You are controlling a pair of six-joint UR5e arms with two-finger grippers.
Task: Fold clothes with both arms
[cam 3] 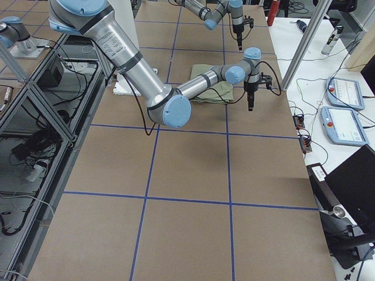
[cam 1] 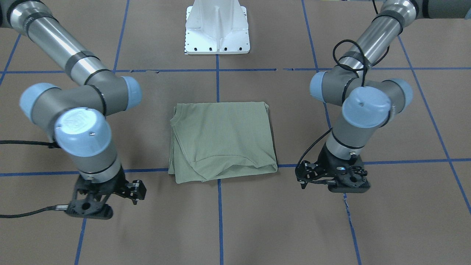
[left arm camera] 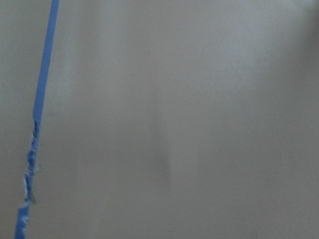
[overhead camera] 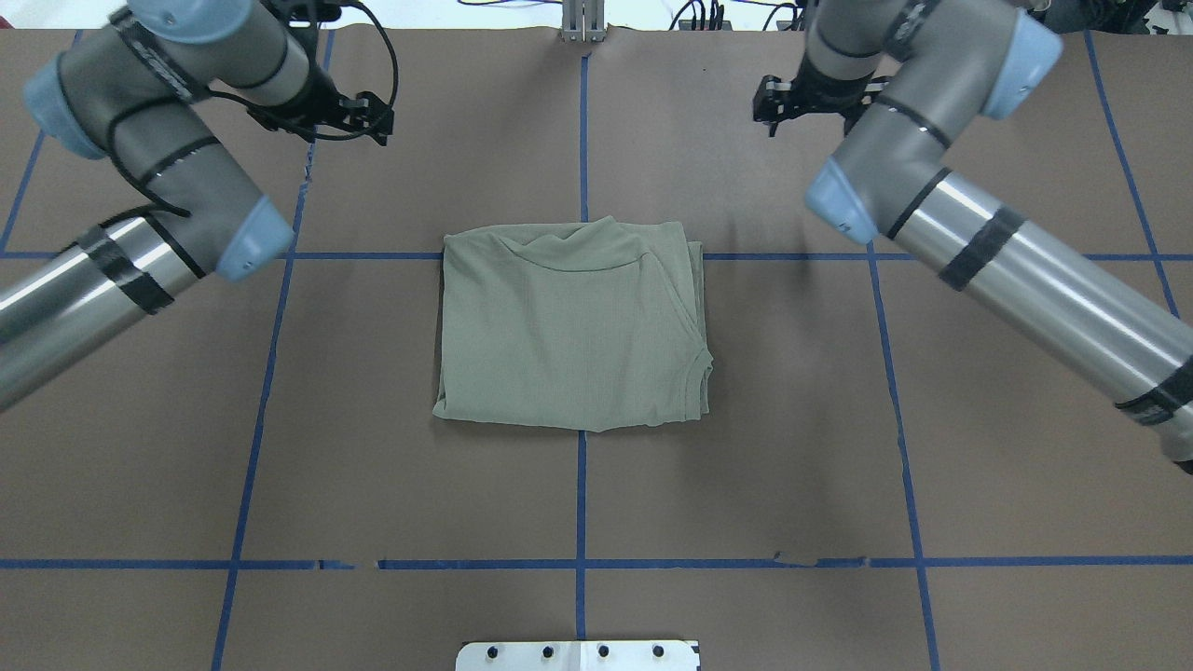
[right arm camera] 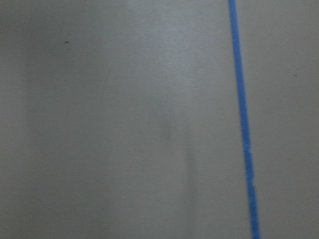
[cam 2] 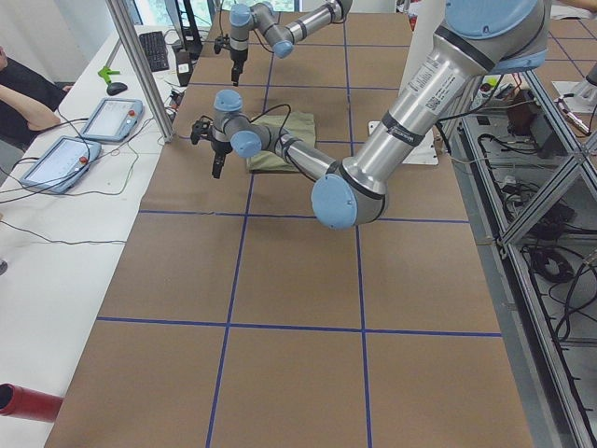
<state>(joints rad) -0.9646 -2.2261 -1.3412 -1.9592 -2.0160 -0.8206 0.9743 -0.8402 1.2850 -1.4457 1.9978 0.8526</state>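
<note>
1. Position of the garment. The shirt (overhead camera: 573,331) lies flat in the middle of the table (overhead camera: 373,466), folded into a compact rectangle. It straddles the blue tape line (overhead camera: 581,485) that runs from near to far. Stacked layers show along its right edge, and a curved fold sits on the top panel near the far edge. No sleeve hangs outside the outline. I judge that the centred position keeps the bundle within equal reach of both my arms.

2. Position of the hands. My left hand (overhead camera: 373,116) hangs over bare table beyond the shirt's far-left corner, well apart from the cloth. My right hand (overhead camera: 769,107) does the same beyond the far-right corner. Both point down at the table. I judge that this symmetric spacing keeps each hand clear of the fabric, so nothing drags or lifts a layer.

3. State of the hands. Neither hand holds any cloth; both are empty. Whether the jaws are parted or closed, I cannot tell. The fingers are small and seen edge-on in the exterior views, and they do not appear in the wrist views. Each wrist view shows only table surface and a strip of blue tape, so there is no fabric under either hand.

4. Assessment. With the shirt squared and both hands free of it, I judge the folding to be at or near its end. The slight rumple at the far edge is the only part that might need smoothing.
</note>
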